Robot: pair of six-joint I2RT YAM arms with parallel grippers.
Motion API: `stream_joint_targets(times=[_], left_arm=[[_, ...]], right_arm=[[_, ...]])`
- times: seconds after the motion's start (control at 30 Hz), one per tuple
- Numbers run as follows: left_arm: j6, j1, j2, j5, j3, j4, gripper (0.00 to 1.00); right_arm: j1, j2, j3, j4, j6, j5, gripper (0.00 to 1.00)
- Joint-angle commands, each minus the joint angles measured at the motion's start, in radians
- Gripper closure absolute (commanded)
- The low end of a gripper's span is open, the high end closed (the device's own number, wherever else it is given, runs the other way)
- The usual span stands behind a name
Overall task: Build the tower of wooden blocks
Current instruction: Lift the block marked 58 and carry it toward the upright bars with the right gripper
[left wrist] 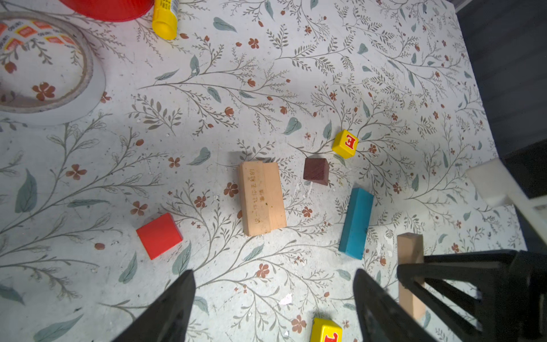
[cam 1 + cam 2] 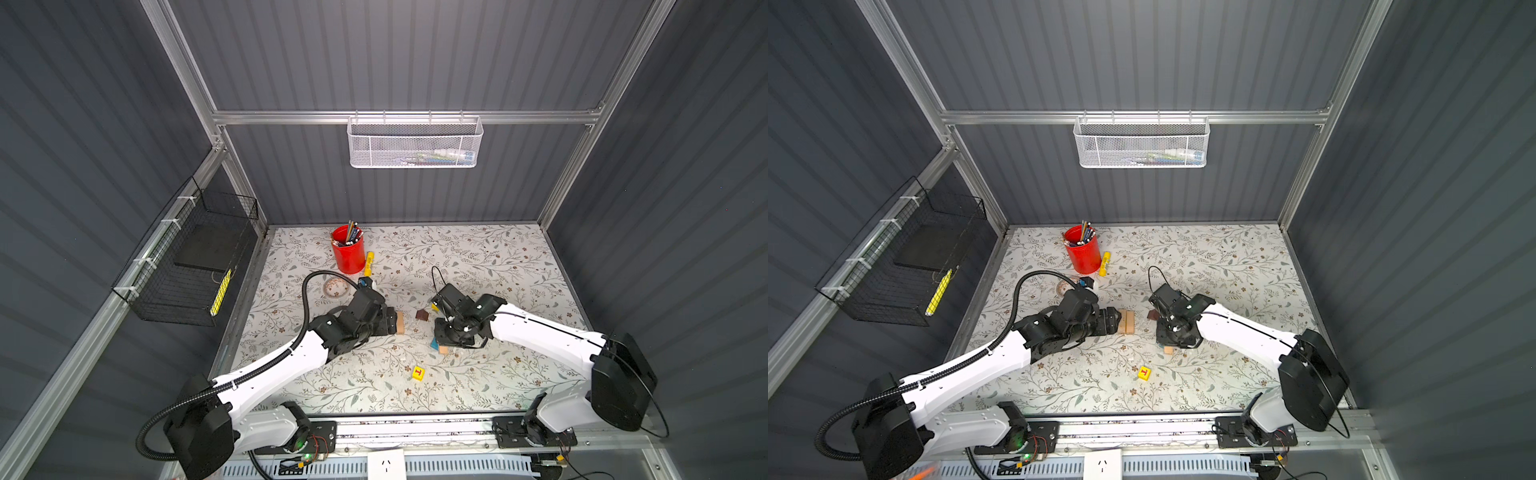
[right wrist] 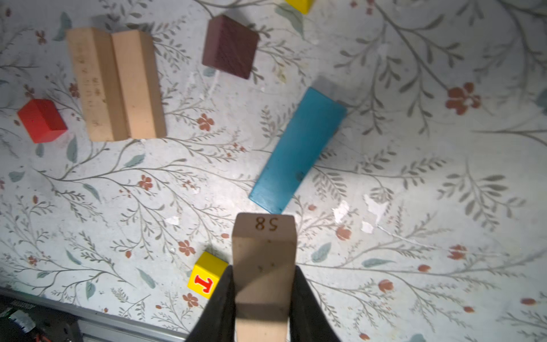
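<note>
Right jaws tight around tan oblong [image 3: 264, 254]

A red pen cup [image 2: 348, 253] stands left of centre, a yellow marker [image 2: 369, 263] just beside it, a tape roll [image 2: 336, 287] below. A white mesh basket [image 2: 415, 143] hangs upper centre.

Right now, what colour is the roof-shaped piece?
Dark brown; roof-shaped piece shows best in right wrist view.

Reaching inward on the left arm [image 2: 270, 365], with the left pincer [image 1: 275, 296] spread wide. Bending down on the right arm [image 2: 540, 332], with the right pincer [image 3: 263, 277] clamped around a tan oblong [image 3: 263, 239].
</note>
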Motion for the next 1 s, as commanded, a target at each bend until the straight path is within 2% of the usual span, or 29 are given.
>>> stream_joint_targets(times=[0.0, 0.2, 0.47, 0.97], left_arm=[[-0.009, 0.022, 0.019, 0.054, -0.015, 0.019, 0.21], [-0.036, 0.050, 0.049, 0.055, -0.027, 0.038, 0.25], [-0.060, 0.096, 0.050, 0.047, -0.054, 0.049, 0.30], [-0.075, 0.156, 0.046, 0.055, -0.094, 0.060, 0.31]], right_arm=[[0.005, 0.060, 0.074, 0.020, -0.049, -0.041, 0.78], [0.019, 0.203, 0.219, 0.036, -0.069, -0.058, 0.78], [0.034, 0.337, 0.332, 0.063, -0.077, -0.078, 0.79], [0.034, 0.490, 0.440, 0.052, -0.059, -0.022, 0.80]])
